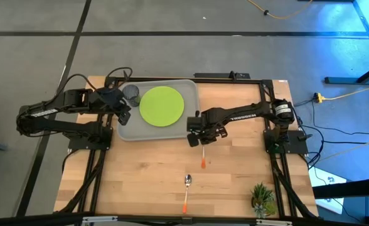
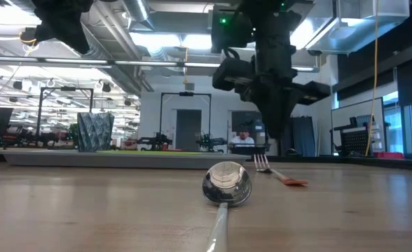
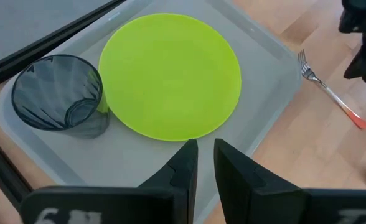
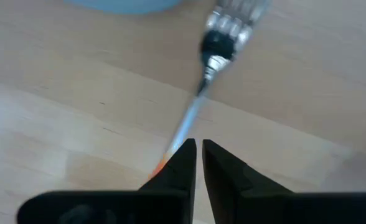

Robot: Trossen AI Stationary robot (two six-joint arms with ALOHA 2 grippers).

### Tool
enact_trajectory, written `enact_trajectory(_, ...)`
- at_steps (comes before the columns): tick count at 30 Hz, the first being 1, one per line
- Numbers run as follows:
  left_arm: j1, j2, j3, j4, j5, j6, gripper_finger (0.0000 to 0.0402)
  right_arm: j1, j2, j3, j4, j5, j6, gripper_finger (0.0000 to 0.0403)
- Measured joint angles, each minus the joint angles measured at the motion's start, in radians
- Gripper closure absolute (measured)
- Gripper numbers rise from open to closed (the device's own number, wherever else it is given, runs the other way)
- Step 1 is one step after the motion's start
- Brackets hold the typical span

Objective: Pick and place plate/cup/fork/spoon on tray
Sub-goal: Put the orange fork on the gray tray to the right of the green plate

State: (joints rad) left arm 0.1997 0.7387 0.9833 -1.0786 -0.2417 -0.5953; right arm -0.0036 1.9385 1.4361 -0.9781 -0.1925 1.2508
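The light grey tray lies at the table's far left. The lime-green plate lies flat in it, and the dark grey cup stands upright in its far left corner. The fork lies flat on the wood just near of the tray, tines toward the tray. The spoon lies flat nearer the front edge, its bowl toward the far side. My right gripper hangs shut above the fork's handle, clear of it. My left gripper hovers over the tray's left near part, open by a narrow gap and empty.
A small green plant stands at the table's near right corner. Bare wood lies left and right of the spoon. Black frame rails run along both sides of the table.
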Motion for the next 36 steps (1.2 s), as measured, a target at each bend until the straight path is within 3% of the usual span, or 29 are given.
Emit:
enact_trajectory(13, 0.000, 0.000, 0.000, 0.049, 0.000, 0.000, 0.0356, -0.012, 0.000, -0.001, 0.000, 0.039, -0.055, 0.0394)
enact_trajectory(26, 0.000, 0.000, 0.000, 0.049, 0.002, 0.030, 0.0356, -0.031, 0.000, -0.001, 0.002, -0.012, -0.023, 0.0344)
enact_trajectory(36, -0.001, 0.000, 0.000, 0.049, 0.194, 0.208, 0.0356, -0.028, 0.000, -0.001, 0.002, 0.067, 0.053, 0.0343)
